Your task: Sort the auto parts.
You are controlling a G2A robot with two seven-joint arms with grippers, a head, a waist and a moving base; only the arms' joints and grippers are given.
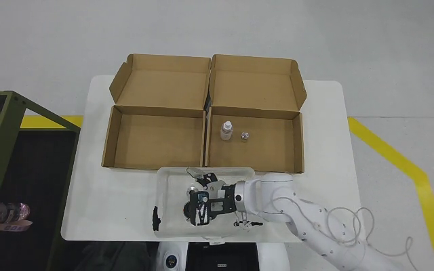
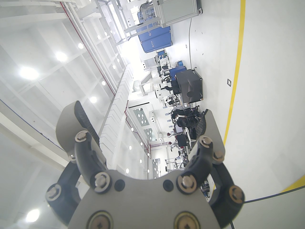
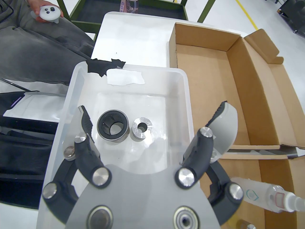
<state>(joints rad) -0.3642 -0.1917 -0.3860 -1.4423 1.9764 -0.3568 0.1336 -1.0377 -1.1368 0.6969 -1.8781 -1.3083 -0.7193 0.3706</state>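
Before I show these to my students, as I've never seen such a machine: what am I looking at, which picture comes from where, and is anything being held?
This is a two-armed robot at a white table. One picture looks down from above its arms. The other two come from cameras on its wrists.

The right pincer hangs open over a clear tub. The tub holds a black ring and a smaller metal ring.

Beyond the tub lie a cardboard box and a second box, which has a small bottle and a metal piece in it.

The left pincer is open too and faces the hall. Neither pincer holds anything.
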